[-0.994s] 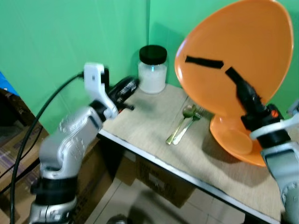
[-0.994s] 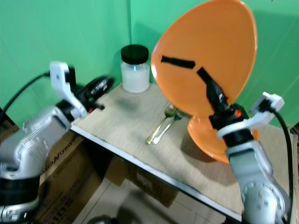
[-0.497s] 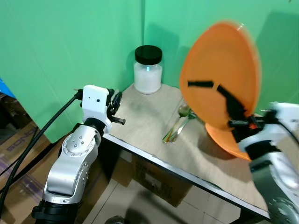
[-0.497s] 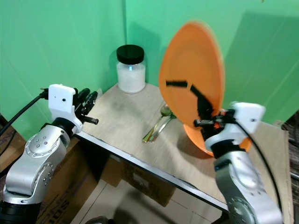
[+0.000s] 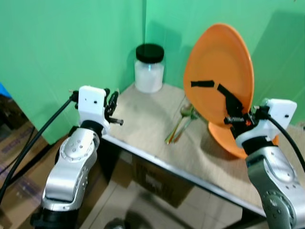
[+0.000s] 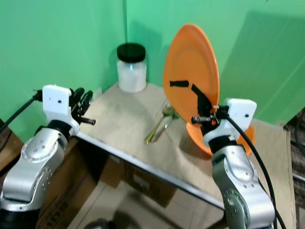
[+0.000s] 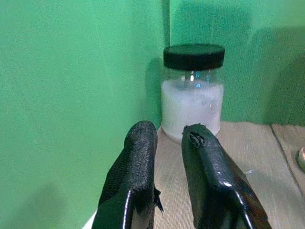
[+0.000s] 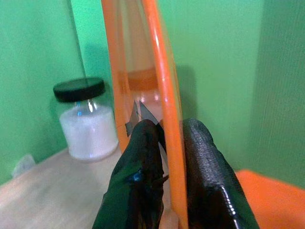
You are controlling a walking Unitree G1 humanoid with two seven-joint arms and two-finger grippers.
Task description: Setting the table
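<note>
The plate point(image 5: 220, 76) stands on edge in the air above the table point(image 5: 152, 129), pinched at its rim by the right gripper point(image 8: 167, 143) — over a second orange dish point(image 5: 228, 140), beside the cutlery point(image 5: 180, 125). This looks like the carry step; next, tip it flat and lower. The left gripper point(image 7: 169, 138) idles near the jar point(image 7: 193, 90), fingers nearly together, holding nothing.

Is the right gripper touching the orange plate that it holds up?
Touching. In the right wrist view the right gripper has one black finger on each face of the orange plate, pressed against its rim with no gap.
</note>
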